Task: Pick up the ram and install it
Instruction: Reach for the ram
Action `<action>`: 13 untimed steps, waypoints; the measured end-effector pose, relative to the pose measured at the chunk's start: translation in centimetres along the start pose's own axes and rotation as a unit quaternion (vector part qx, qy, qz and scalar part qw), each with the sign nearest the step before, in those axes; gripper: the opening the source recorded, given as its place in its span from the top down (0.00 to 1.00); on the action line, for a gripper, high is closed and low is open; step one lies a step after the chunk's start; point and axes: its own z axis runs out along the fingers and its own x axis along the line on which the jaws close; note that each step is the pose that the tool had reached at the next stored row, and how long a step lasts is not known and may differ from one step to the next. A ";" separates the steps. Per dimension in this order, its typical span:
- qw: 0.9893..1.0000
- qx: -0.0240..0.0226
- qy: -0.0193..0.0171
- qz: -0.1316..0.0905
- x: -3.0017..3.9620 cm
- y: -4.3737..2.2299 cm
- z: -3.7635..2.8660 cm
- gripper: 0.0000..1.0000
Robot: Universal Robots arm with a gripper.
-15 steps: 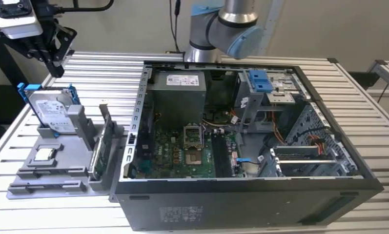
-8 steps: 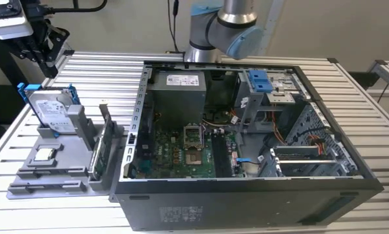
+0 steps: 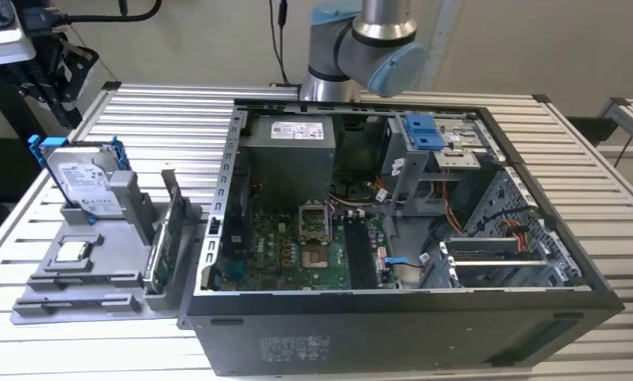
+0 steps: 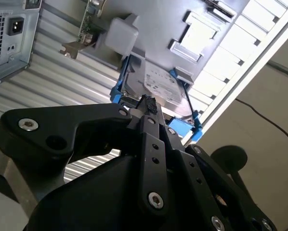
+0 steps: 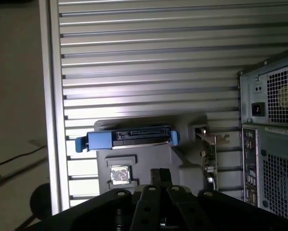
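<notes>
My gripper (image 5: 159,175) hangs high above the grey parts holder (image 3: 104,238), which stands on the table on the exterior view's left. Its fingertips (image 4: 146,103) are pressed together with nothing between them. Below them, in both wrist views, lies the silver hard drive (image 5: 129,137) with blue rails. A thin dark strip near the holder's front end (image 3: 78,304) may be the ram, seen edge-on; I cannot tell for sure. The open computer case (image 3: 401,238) shows its green motherboard (image 3: 295,254) with dark memory slots (image 3: 359,254).
A green circuit card with a metal edge (image 3: 160,254) stands upright at the holder's side next to the case. A small square chip (image 3: 72,252) sits in the holder. The arm's base (image 3: 364,48) rises behind the case. The slatted table (image 3: 167,119) ends close beyond the holder.
</notes>
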 end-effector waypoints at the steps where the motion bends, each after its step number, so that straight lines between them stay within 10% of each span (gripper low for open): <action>1: 1.000 0.000 0.000 0.000 0.15 -0.01 0.02 0.89; 13: 1.000 0.000 0.000 0.000 0.27 -0.46 0.10 0.89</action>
